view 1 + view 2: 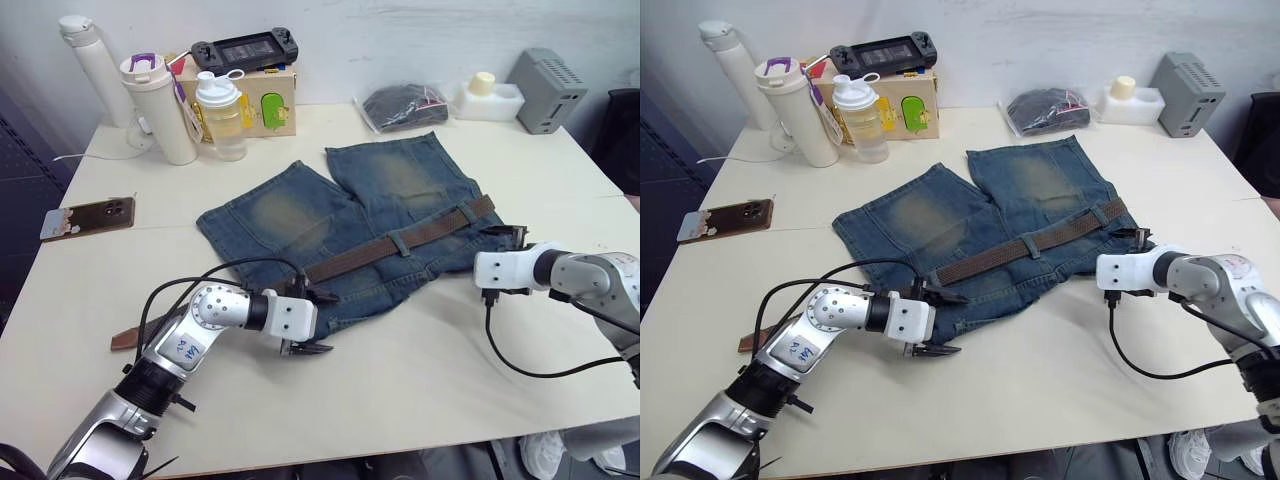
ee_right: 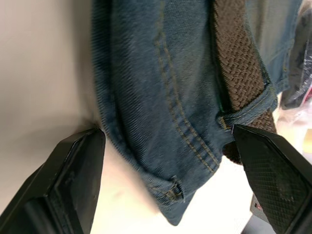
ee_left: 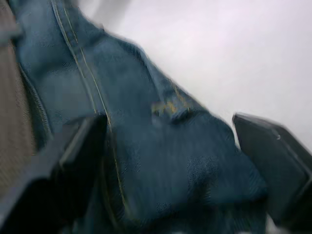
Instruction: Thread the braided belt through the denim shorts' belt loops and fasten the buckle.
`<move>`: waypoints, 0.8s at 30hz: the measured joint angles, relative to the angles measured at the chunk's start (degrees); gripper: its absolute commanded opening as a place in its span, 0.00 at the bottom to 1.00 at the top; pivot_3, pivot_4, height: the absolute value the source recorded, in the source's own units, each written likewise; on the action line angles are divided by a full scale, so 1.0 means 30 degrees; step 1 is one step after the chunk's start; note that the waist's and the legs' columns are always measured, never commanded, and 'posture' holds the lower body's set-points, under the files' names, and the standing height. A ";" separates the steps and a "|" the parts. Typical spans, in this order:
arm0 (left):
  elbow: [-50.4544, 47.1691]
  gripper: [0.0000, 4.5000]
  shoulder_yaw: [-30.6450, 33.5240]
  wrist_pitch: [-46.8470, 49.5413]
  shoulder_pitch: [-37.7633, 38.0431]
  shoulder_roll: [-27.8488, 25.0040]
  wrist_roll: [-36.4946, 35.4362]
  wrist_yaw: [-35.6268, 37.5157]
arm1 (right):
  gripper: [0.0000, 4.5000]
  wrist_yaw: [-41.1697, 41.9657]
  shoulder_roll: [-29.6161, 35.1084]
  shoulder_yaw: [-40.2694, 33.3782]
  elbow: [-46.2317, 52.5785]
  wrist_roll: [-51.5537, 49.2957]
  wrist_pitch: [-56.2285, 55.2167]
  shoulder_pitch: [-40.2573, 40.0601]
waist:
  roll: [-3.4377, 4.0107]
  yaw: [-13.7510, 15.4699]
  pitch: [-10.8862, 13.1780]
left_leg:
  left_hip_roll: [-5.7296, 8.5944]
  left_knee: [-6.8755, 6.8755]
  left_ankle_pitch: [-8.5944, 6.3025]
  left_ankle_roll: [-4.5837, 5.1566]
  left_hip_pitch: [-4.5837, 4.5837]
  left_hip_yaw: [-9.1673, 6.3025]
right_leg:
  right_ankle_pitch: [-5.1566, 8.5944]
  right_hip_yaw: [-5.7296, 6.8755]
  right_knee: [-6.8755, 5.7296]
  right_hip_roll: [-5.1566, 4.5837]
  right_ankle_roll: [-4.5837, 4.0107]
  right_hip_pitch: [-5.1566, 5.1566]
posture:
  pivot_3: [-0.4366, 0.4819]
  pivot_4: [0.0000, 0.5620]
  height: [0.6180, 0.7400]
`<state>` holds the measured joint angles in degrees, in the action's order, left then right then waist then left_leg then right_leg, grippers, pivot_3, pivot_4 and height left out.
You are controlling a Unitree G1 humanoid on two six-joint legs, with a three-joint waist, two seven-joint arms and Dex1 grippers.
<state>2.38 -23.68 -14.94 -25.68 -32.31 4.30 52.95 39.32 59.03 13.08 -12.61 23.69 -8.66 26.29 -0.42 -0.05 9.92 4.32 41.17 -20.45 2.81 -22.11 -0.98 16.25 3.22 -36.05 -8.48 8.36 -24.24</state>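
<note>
Spread wide, the left gripper [image 1: 309, 322] straddles the near corner of the denim shorts [image 1: 300, 225] on the table [image 1: 420, 390]. Opposite, the right gripper [image 2: 170, 180] gapes equally wide, the shorts' waistband between its jaws. A braided belt [image 1: 400, 242] runs through the waistband's belt loops [image 1: 399, 241], one end trailing left.

phone [image 1: 88, 217] on table's [image 1: 420, 390] left edge; bottles [image 1: 160, 108], wooden box [image 1: 262, 103], bagged dark bundle [image 1: 404, 106], grey box [image 1: 547, 90] along back.
</note>
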 measured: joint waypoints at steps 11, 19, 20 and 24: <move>0.2049 0.04 0.1642 -0.3258 0.0422 -0.2923 -0.0231 0.0233 | 0.00 -0.0088 -0.1411 0.0351 0.0163 0.1140 0.0048 -0.0012 | 0.0020 -0.0212 0.0011 | -0.0047 -0.0035 -0.0018 -0.0036 -0.0014 0.0014 | 0.0024 -0.0014 -0.0057 0.0003 -0.0045 -0.0095 | 0.48 0.27 0.52; 0.9616 0.04 0.1845 -0.8830 -0.3422 -0.5615 0.2124 -0.1458 | 0.00 0.4519 -0.2245 -0.0525 0.8405 -0.2796 0.6834 -0.2870 | 0.0071 -0.0006 0.0020 | -0.0081 -0.0013 -0.0026 -0.0073 -0.0026 -0.0007 | 0.0046 0.0075 -0.0145 0.0017 -0.0084 -0.0112 | 0.48 0.27 0.52; 1.0981 0.04 0.1584 -0.9892 -0.4224 -0.5777 0.3058 -0.2318 | 0.00 0.5224 -0.2384 -0.0441 1.0079 -0.3157 0.8684 -0.3171 | 0.0086 0.0035 0.0022 | -0.0048 -0.0014 -0.0025 -0.0067 -0.0029 -0.0008 | 0.0046 0.0105 -0.0153 0.0010 -0.0083 -0.0113 | 0.48 0.27 0.52; 1.3084 0.04 0.0865 -1.1993 -0.5418 -0.5923 0.4685 -0.4136 | 0.00 0.5560 -0.2683 -0.0116 1.2352 -0.3151 1.2250 -0.3195 | 0.0084 0.0190 0.0021 | -0.0021 -0.0001 -0.0028 -0.0048 -0.0030 -0.0006 | 0.0039 0.0114 -0.0153 -0.0016 -0.0070 -0.0104 | 0.48 0.27 0.52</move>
<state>41.64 -21.09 -50.92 -41.93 -50.08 18.36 40.54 56.00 50.98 12.73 24.44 14.24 28.09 16.70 -0.17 0.52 9.98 4.25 41.17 -20.53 2.67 -22.20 -1.00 16.37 3.56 -36.51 -8.53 8.15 -24.55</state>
